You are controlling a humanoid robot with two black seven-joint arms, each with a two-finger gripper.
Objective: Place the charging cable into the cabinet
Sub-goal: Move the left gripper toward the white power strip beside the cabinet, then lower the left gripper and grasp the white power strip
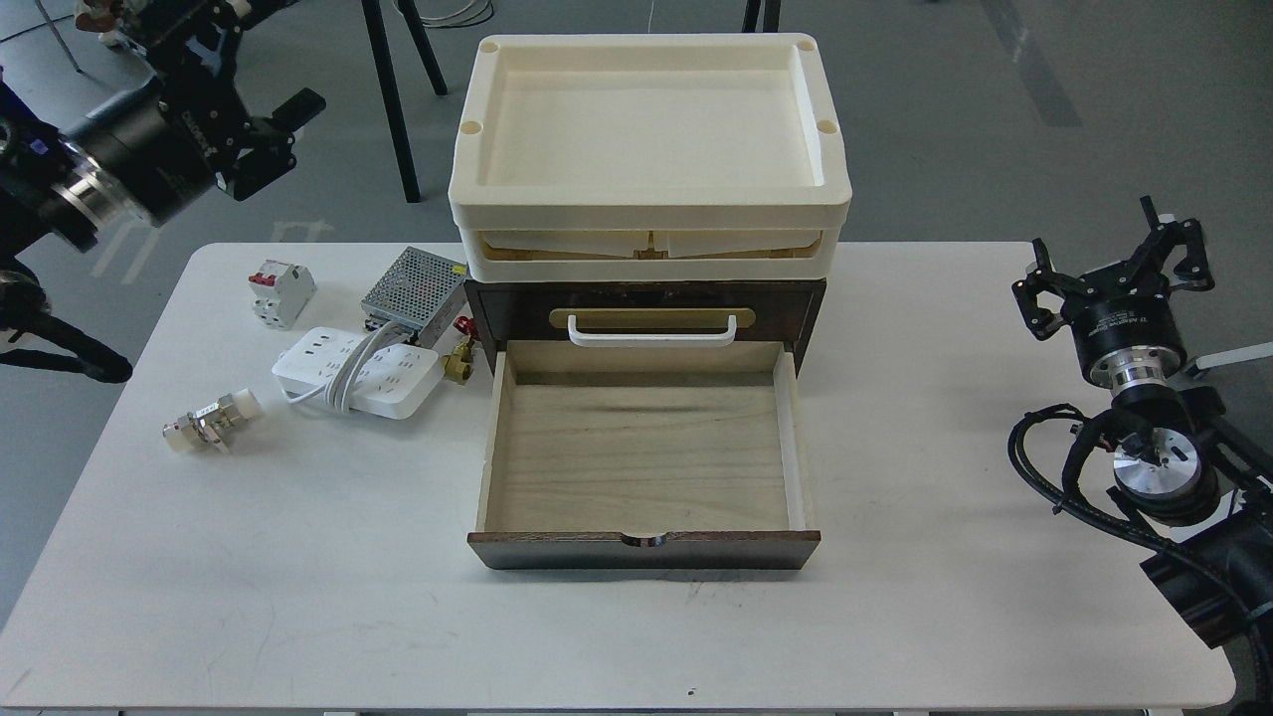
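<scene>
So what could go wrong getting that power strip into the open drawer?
The charging cable lies close beside the metal power-supply box and a small brass fitting, so the left hand might knock them. The cord wound around it could loosen when lifted and snag on the drawer wall.

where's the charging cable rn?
Head view: the charging cable lies on the table, left of the open drawer, just in front of the metal power-supply box.
</scene>
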